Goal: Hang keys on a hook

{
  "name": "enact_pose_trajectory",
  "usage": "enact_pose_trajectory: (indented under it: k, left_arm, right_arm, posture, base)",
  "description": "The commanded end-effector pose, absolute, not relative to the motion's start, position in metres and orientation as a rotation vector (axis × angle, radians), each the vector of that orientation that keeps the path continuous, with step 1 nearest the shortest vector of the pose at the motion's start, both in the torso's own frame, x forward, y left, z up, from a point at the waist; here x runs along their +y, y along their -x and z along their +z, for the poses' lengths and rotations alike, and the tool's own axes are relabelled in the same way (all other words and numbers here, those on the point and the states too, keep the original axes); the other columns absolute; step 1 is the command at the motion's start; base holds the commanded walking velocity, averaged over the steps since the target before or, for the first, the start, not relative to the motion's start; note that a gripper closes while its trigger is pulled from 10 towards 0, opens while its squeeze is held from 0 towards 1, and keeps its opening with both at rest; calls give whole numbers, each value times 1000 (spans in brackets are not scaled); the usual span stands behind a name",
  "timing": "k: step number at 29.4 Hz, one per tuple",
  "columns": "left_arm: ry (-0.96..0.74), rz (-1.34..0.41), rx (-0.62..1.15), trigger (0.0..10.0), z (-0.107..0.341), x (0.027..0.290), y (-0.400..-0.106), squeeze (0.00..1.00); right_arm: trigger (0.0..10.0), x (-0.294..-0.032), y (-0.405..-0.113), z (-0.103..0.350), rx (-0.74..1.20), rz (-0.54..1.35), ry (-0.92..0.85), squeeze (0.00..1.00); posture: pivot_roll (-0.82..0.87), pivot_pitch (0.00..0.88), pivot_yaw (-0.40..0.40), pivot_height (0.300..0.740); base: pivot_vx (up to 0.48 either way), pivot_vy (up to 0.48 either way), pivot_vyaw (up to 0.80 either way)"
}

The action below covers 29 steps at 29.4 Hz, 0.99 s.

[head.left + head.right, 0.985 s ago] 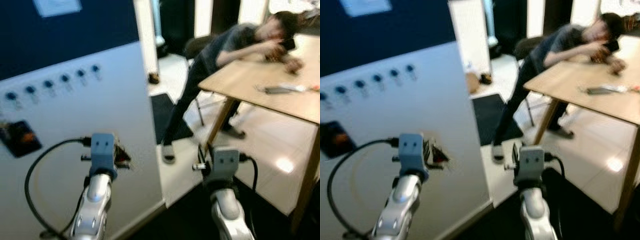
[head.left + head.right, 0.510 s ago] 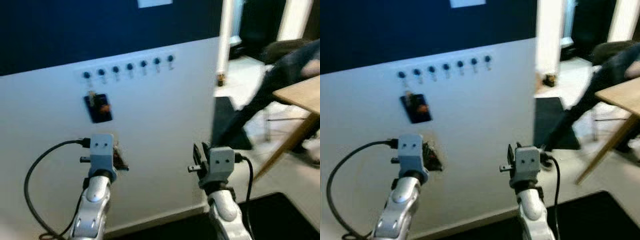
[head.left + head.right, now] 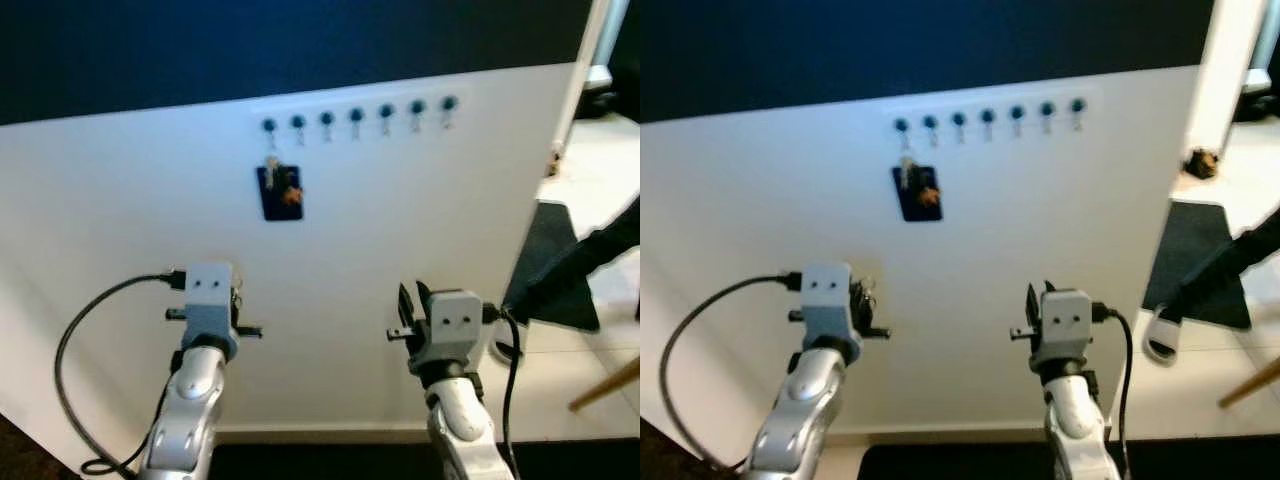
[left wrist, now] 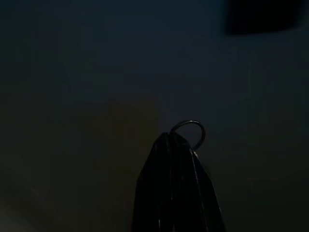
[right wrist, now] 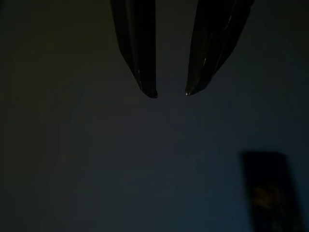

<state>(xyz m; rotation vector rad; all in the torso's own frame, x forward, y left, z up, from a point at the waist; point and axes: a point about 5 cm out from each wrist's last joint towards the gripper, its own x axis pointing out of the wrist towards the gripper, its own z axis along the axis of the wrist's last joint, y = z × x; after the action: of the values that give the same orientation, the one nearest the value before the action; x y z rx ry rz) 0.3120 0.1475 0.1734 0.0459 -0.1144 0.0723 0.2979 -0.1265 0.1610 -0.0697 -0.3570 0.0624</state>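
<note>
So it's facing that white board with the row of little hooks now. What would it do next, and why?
Probably raise the left claw toward the row of hooks. Its fingers are shut on a key ring, yet it sits well below the hooks. The leftmost hook already carries a dark tag; the others look free, so one of those seems the likely target. The right claw is open and holds nothing.

A row of 7 hooks [image 3: 356, 115] runs along the panel [image 3: 120, 220] — a tag [image 3: 281, 192] hangs under the left ones.
</note>
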Motion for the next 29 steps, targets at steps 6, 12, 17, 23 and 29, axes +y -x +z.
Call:
enact_pose_trajectory:
  k: [6,12,17,23,29]
  left_arm:
    - [-51,56,-107,10000,176,147,-311,0]
    - [-56,-21,-110,10000,179,141,-312,0]
    - [-70,-26,-113,10000,180,140,-313,0]
    - [-86,-34,-112,10000,180,139,-314,0]
    - [-100,-23,-97,10000,178,142,-315,0]
  right_arm:
    - [10000,-124,-296,156,-335,68,77,0]
    - [10000,-124,-296,156,-334,64,68,0]
    - [10000,-124,-296,156,-335,63,67,0]
    - [10000,-123,-296,156,-334,64,67,0]
    - [10000,-123,-296,155,-331,66,67,0]
  posture:
    - [46,103,125,740]
    - [46,103,126,740]
    - [44,102,127,740]
    - [42,102,128,740]
    - [43,101,129,740]
  base:
    - [0,0,667]
    - [0,0,0]
    - [0,0,0]
    - [101,-285,0]
    - [361,-312,0]
